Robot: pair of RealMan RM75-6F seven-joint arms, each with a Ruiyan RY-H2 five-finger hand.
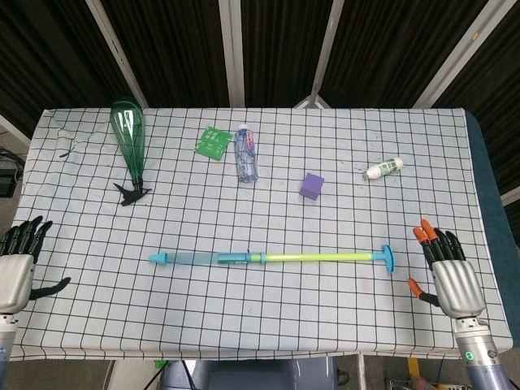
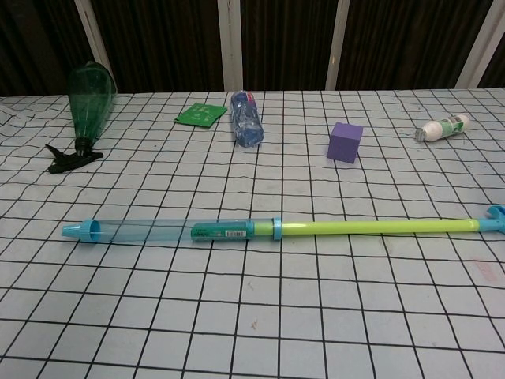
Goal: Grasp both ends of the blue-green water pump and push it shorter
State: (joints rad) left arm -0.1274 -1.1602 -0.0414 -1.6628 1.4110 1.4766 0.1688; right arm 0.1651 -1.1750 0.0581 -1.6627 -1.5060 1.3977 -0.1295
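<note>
The blue-green water pump lies stretched out across the table's front half, with its clear blue barrel to the left and its yellow-green rod to the right. The rod ends in a blue T-handle. My left hand hovers at the table's left front edge, fingers apart and empty, far from the barrel tip. My right hand is open at the right front edge, a short way right of the T-handle. Neither hand shows in the chest view.
At the back stand a green spray bottle lying on its side, a green packet, a crushed clear water bottle, a purple cube and a small white bottle. The checkered cloth covers the table.
</note>
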